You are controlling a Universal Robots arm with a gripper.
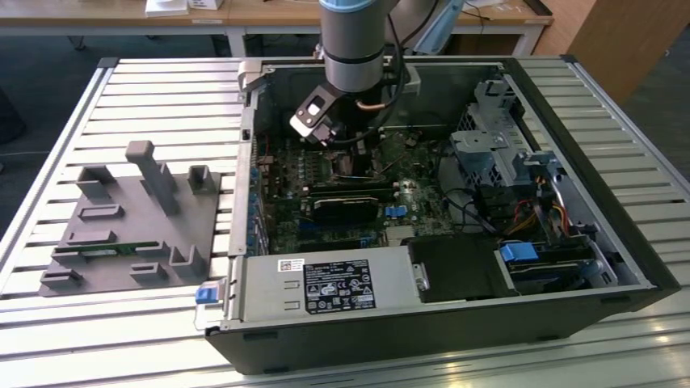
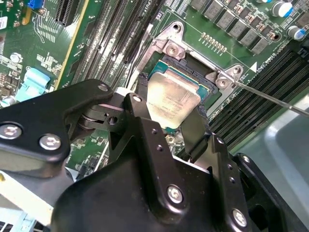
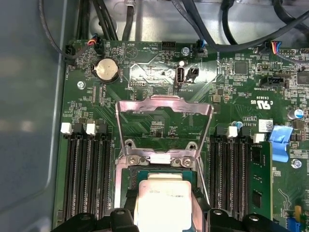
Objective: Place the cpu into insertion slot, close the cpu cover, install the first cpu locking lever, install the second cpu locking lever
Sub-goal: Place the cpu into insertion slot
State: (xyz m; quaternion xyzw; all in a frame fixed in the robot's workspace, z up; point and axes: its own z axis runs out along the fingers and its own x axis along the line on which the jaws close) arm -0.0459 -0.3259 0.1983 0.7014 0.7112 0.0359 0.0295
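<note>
My gripper (image 1: 342, 158) reaches down into the open computer case over the green motherboard. In both wrist views the cpu (image 2: 172, 99) (image 3: 161, 203), a pale silvery square chip, sits between the black fingers (image 2: 137, 108), whose pads press its two sides. It hangs level, directly over the insertion slot (image 2: 192, 66) (image 3: 145, 172), very close to it or resting in it; I cannot tell which. The cpu cover (image 3: 164, 102), a silvery frame with a cut-out centre, stands flipped open beyond the socket. A thin metal locking lever (image 2: 270, 96) sticks out free beside the socket.
Black memory slots (image 3: 87, 179) flank the socket on both sides, one holding a green module (image 3: 256, 169). Cables (image 3: 231, 29) hang along the case wall. A drive cage (image 1: 506, 153) and power supply (image 1: 323, 283) fill the case. A grey fixture (image 1: 135, 218) lies at the exterior view's left.
</note>
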